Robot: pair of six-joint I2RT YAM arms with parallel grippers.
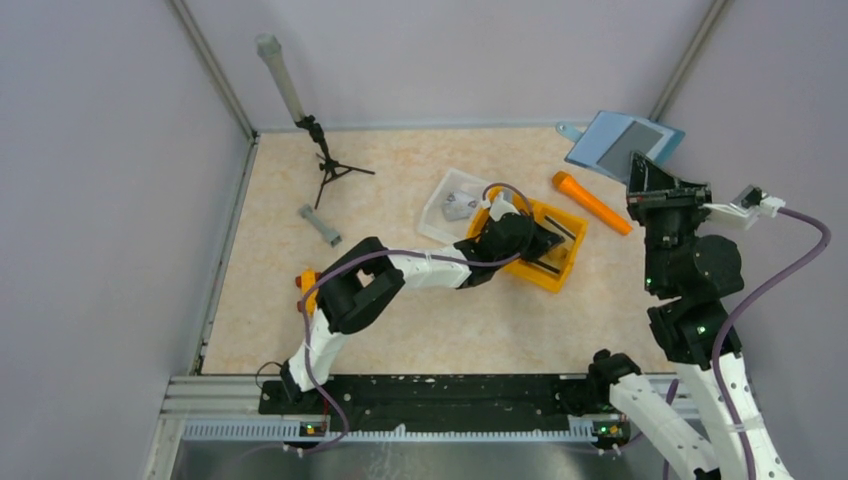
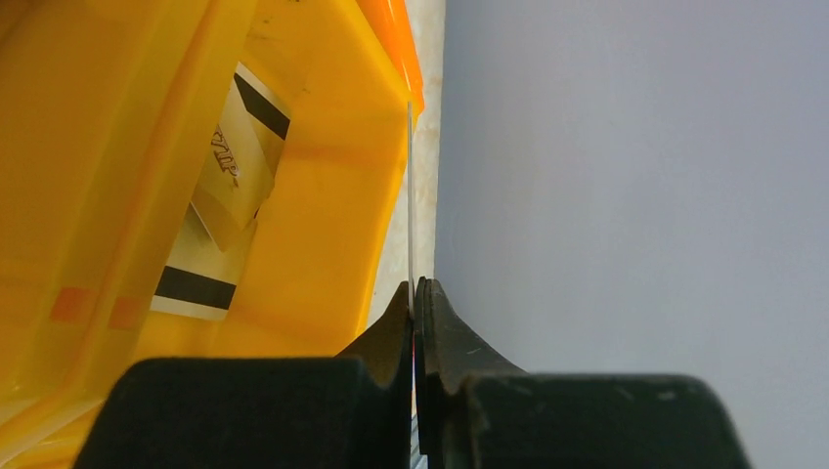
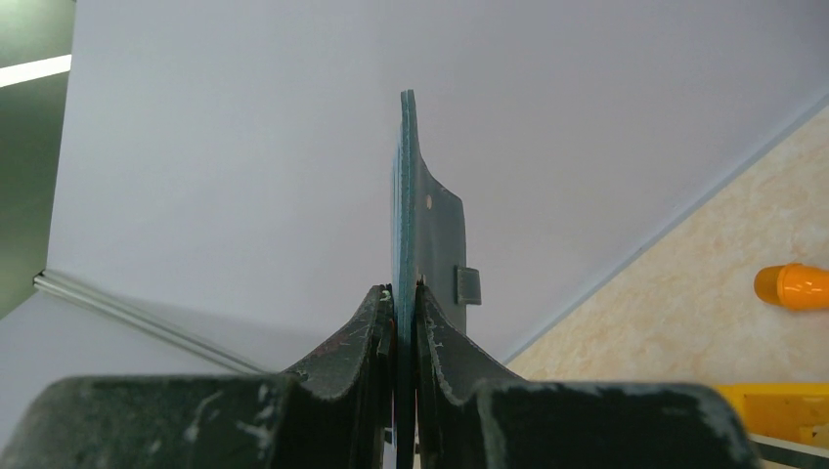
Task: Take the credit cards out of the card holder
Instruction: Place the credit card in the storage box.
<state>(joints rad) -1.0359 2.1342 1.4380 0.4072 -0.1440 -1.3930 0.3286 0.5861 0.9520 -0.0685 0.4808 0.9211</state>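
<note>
My right gripper (image 1: 648, 180) is shut on the teal-blue card holder (image 1: 625, 143) and holds it open in the air at the far right, its grey panel facing up. In the right wrist view the holder (image 3: 430, 225) stands edge-on between the fingers of the gripper (image 3: 405, 288). My left gripper (image 1: 538, 242) hangs over the orange bin (image 1: 560, 272). It is shut on a thin card (image 2: 409, 195), seen edge-on just past the bin's rim. Two other cards (image 2: 230, 166) with black stripes lie inside the bin (image 2: 323, 225).
A white tray (image 1: 440, 205) holding a small grey item touches the bin's left side. An orange cylinder (image 1: 592, 202) lies right of the bin. A small black tripod (image 1: 330, 165) and a grey bar (image 1: 320, 225) sit at the back left. Grey walls enclose the table.
</note>
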